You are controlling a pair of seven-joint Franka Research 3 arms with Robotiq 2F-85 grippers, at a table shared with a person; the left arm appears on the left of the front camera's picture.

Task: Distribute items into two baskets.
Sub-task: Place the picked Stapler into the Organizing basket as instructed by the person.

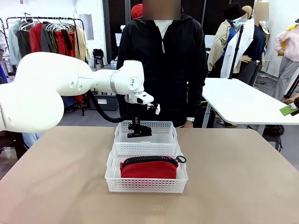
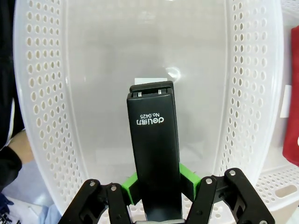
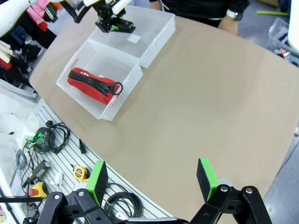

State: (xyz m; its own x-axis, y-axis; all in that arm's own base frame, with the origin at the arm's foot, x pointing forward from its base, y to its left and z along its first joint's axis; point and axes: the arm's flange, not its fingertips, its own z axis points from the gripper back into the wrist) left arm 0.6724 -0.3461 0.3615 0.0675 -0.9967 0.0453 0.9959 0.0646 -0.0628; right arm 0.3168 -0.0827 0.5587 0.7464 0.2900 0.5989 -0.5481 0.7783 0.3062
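Left gripper (image 2: 156,186) pinches the black stapler (image 2: 154,154) across its narrow sides near one end, green pads pressed flat; rigid and smooth, it should hold firm there. It hangs inside the far basket (image 1: 168,135) by the table's far edge, arm reaching from the left, wrist pointing down. Red pouch (image 1: 149,168), soft, lies in the near basket (image 1: 147,184). Right gripper (image 3: 152,179) hovers wide open, empty

White jointed arm (image 1: 70,84), black claw (image 2: 159,186), green pads (image 2: 131,186)
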